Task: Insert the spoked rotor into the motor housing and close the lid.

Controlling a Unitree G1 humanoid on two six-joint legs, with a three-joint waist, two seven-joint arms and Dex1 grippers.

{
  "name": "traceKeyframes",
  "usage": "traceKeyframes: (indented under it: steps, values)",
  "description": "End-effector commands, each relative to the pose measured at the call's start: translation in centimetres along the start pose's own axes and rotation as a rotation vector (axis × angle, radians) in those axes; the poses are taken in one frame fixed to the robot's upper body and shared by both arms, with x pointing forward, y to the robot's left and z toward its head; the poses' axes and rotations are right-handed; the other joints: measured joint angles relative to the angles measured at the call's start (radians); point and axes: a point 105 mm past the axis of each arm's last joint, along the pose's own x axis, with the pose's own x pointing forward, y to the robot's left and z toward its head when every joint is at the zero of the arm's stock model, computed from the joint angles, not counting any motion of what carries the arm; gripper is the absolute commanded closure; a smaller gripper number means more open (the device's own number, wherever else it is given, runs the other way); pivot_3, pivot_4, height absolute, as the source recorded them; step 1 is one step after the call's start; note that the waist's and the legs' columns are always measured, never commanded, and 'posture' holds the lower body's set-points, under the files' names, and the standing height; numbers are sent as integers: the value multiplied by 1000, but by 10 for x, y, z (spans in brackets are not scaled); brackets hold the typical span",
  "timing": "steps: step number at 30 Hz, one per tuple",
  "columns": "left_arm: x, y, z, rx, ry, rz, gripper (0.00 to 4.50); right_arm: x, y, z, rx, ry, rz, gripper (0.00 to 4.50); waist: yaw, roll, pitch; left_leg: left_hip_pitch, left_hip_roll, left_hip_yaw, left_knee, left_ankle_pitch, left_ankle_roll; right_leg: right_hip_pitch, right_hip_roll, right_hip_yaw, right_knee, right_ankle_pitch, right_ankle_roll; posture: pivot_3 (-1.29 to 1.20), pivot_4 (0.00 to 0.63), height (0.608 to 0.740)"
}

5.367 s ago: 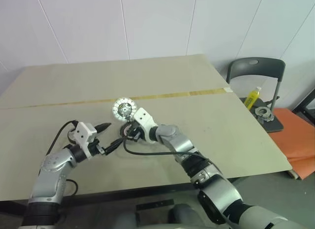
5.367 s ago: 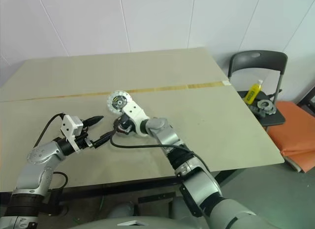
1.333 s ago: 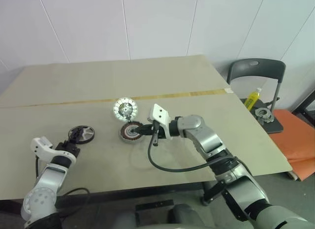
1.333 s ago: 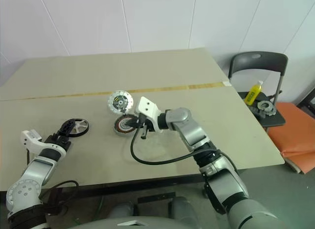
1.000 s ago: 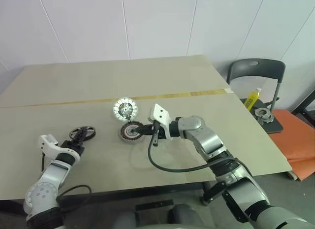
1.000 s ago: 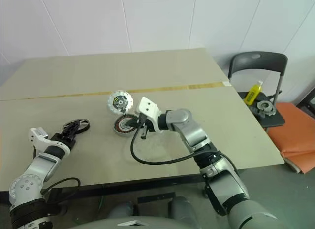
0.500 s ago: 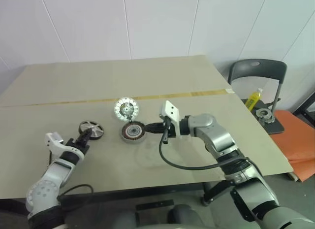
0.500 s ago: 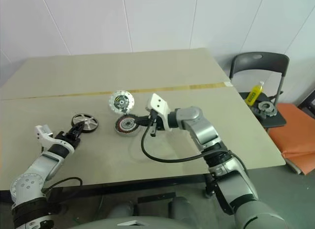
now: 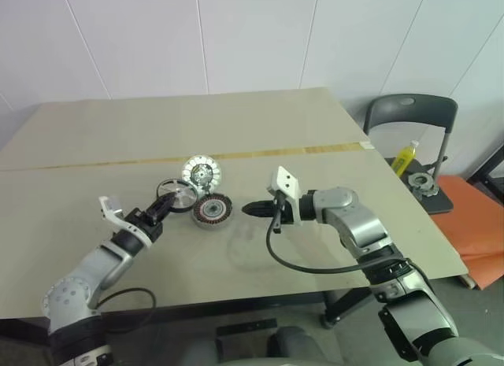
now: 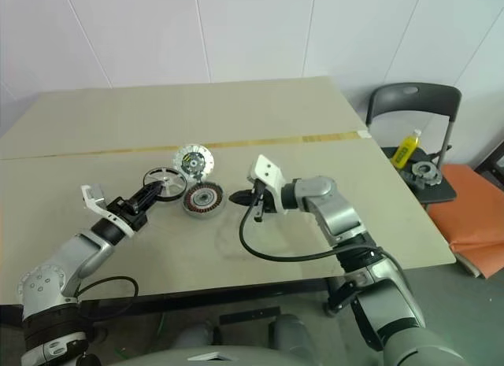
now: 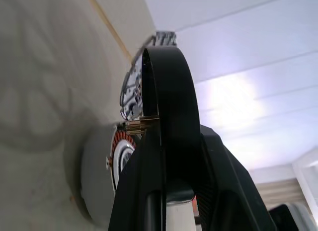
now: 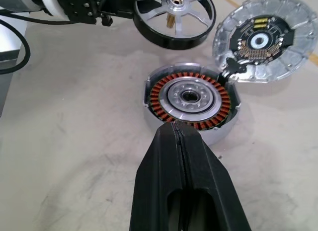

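The spoked rotor point(image 9: 178, 196), a dark-rimmed wheel with silvery spokes, hangs just above the table, left of the motor housing point(image 9: 211, 210). My left gripper point(image 9: 164, 206) is shut on the rotor's rim. The housing lies flat with its copper windings point(image 12: 191, 99) facing up. Leaning against the housing's far edge is the lid point(image 9: 201, 172), its studded face showing point(image 12: 263, 39). My right gripper point(image 9: 252, 209) is shut and empty. It hovers a short way right of the housing, pointing at it. In the right wrist view the rotor point(image 12: 175, 15) hangs beyond the housing.
A yellow tape line point(image 9: 315, 150) crosses the table point(image 9: 354, 185). The right arm's black cable point(image 9: 276, 252) loops over the near tabletop. Off the table's right edge stands a dark chair point(image 9: 409, 114) bearing a yellow bottle point(image 9: 404, 156) and a metal part point(image 9: 420, 180).
My left gripper has carried the rotor right and up, from the table's left to just beside the housing. The right gripper has drawn back to the right, off the housing.
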Motion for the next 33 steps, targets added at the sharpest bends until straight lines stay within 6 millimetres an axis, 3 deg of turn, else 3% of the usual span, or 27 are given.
traceKeyframes:
  steps: [1,9,21,33]
  values:
    - [1,-13,-6,0,66,-51,4067,-4,-4,5,-29,-12,-20,4500,0,0,0,0,0,0,0,0,0,0,0,0,0,0,0,0,0,740]
    - [8,-11,-22,-10,174,-44,4067,-3,-3,6,-26,-18,-29,4500,0,0,0,0,0,0,0,0,0,0,0,0,0,0,0,0,0,740]
    - [29,-11,-16,-41,161,-83,4067,1,3,2,-2,-34,-43,4500,0,0,0,-1,0,0,0,0,0,-1,0,0,-1,0,0,0,0,740]
    - [37,-8,-30,-130,221,-126,4067,1,4,-2,12,-31,-64,4500,0,0,0,-1,0,0,0,0,0,-1,0,0,0,0,0,0,0,740]
